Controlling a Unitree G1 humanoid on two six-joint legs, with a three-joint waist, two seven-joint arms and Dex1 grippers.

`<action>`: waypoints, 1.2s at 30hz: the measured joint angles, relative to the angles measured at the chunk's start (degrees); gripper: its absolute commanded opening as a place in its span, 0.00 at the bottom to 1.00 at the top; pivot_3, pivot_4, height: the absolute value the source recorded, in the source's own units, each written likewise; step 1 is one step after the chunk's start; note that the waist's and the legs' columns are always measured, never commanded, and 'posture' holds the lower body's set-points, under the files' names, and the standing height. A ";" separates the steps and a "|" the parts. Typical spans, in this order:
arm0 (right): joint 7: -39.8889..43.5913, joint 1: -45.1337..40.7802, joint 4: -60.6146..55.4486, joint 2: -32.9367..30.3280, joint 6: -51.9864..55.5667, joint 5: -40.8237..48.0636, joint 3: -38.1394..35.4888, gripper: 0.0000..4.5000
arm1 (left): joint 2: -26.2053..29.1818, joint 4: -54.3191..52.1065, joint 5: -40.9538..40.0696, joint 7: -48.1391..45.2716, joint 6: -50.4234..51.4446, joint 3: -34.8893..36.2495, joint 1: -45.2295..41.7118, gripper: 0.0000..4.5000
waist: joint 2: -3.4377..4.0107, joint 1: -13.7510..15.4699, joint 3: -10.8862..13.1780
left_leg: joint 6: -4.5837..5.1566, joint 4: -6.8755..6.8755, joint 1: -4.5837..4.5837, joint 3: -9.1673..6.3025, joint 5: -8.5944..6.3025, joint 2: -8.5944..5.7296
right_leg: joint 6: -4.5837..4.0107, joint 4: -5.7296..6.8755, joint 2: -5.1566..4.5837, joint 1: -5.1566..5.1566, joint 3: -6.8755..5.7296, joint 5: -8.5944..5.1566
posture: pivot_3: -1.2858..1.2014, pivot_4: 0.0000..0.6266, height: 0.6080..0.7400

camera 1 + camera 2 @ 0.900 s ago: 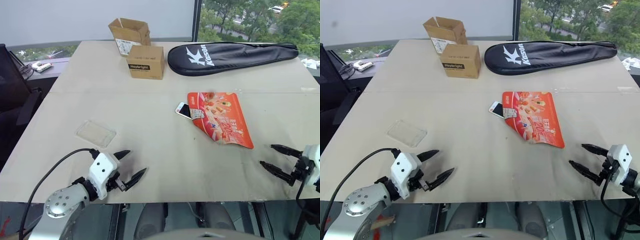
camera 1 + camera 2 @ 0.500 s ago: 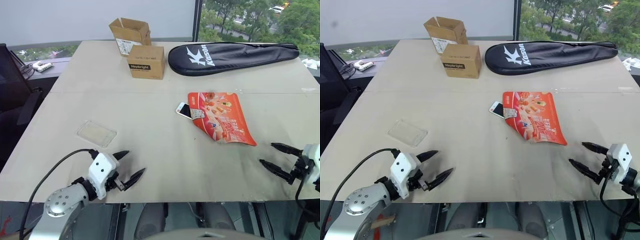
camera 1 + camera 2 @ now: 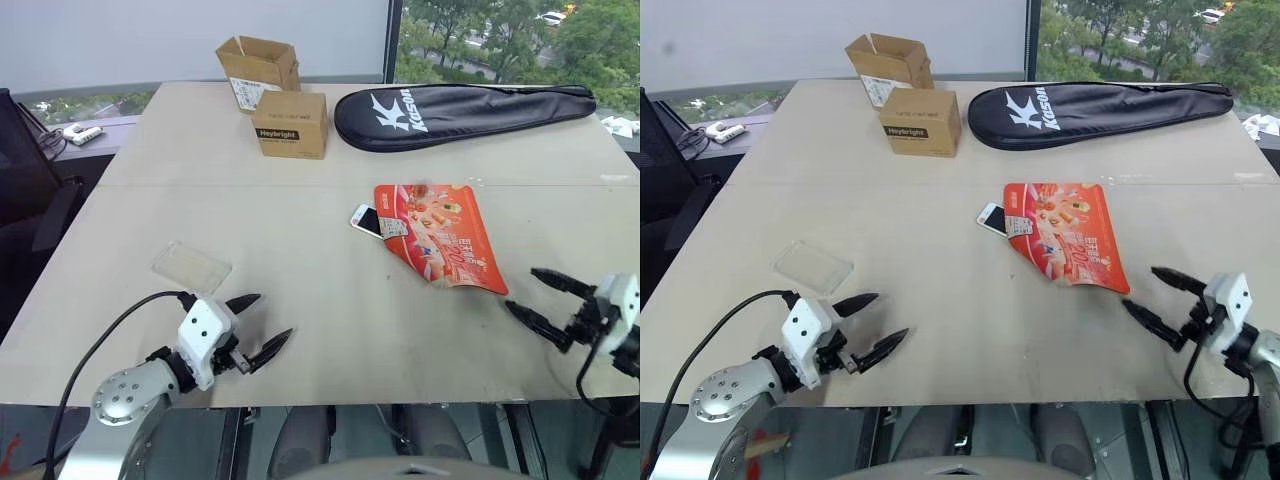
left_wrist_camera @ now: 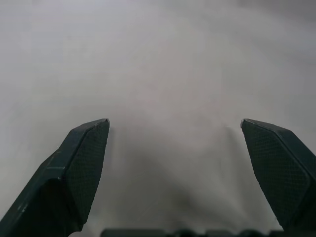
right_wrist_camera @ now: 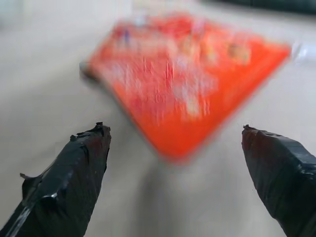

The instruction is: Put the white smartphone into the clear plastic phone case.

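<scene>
View from the head camera over a broad beige table (image 3: pixel 300 200). The white smartphone (image 3: pixel 366 219), a small flat rectangle with a dark screen, lies near the table's middle, its right part tucked under the edge of a glossy orange-red printed pouch (image 3: pixel 440 235). The clear plastic phone case (image 3: pixel 192 266), a thin transparent shell, rests flat toward the left side, well apart from the phone, with bare tabletop between them. Along the far edge stand an open brown cardboard box (image 3: pixel 259 65), a closed brown cardboard box with a printed label (image 3: pixel 291 124) just in front of it, and a long black racket cover with white lettering (image 3: pixel 462 105).

The left gripper (image 3: pixel 257 323) hovers over the near edge, close to the case's near side, black fingers spread wide and holding nothing. The right gripper (image 3: pixel 540 301) hangs near the right front edge, just beyond the pouch's lower corner, its fingers likewise spread and empty; its wrist view faces the pouch across open tabletop.
</scene>
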 measured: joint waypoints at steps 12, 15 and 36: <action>-18.25 -6.31 -16.74 0.12 12.11 -18.08 17.61 1.00 | 3.32 -2.84 -9.59 -7.05 2.04 2.05 -0.91 0.99 | -0.01 0.36 0.00 | 0.00 0.00 -0.11 -0.02 0.00 -0.07 | -0.02 -0.02 -0.06 -0.05 -0.03 0.01 | 0.52 0.24 1.00; -20.42 -7.35 -16.96 -2.57 16.82 -23.65 20.44 1.00 | 3.66 -4.33 -10.35 -7.45 2.39 2.09 -0.91 0.99 | -0.03 0.24 -0.01 | 0.00 0.00 -0.11 -0.01 0.00 -0.08 | -0.02 -0.03 -0.06 -0.07 -0.03 0.01 | 0.52 0.24 1.00; -28.11 -18.44 -16.55 4.74 30.10 -15.21 12.21 0.01 | 3.68 -5.03 -10.66 -7.28 3.26 1.88 -1.80 1.00 | -0.03 -0.09 -0.01 | 0.01 0.01 -0.10 0.00 0.00 -0.07 | -0.02 -0.02 0.06 -0.09 0.00 0.01 | 0.52 0.24 1.00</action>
